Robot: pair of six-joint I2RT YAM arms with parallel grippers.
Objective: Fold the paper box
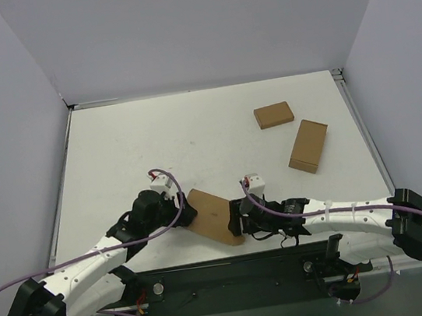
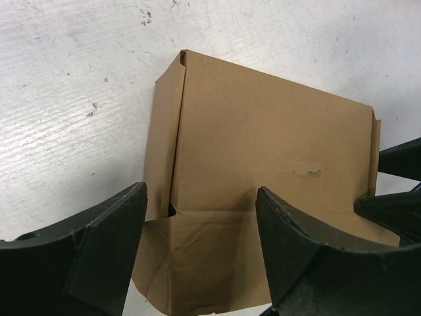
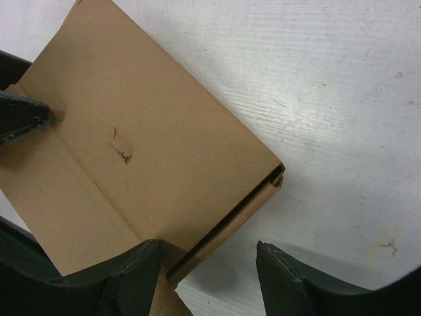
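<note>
The paper box point(image 1: 213, 214) is a partly folded brown cardboard piece lying near the table's front edge, between my two grippers. My left gripper point(image 1: 182, 206) is at its left end. In the left wrist view my left gripper point(image 2: 200, 247) is open and its fingers point(image 2: 105, 250) straddle a creased end flap of the box point(image 2: 263, 145). My right gripper point(image 1: 235, 217) is at the box's right end. In the right wrist view my right gripper point(image 3: 207, 280) is open, and a raised side wall and corner of the box point(image 3: 151, 138) lie between its fingers point(image 3: 309, 283).
Two smaller ready-made brown boxes lie at the back right: one point(image 1: 274, 114) further back, one point(image 1: 308, 145) nearer. White walls surround the table point(image 1: 154, 142). The arms' base bar runs along the front edge.
</note>
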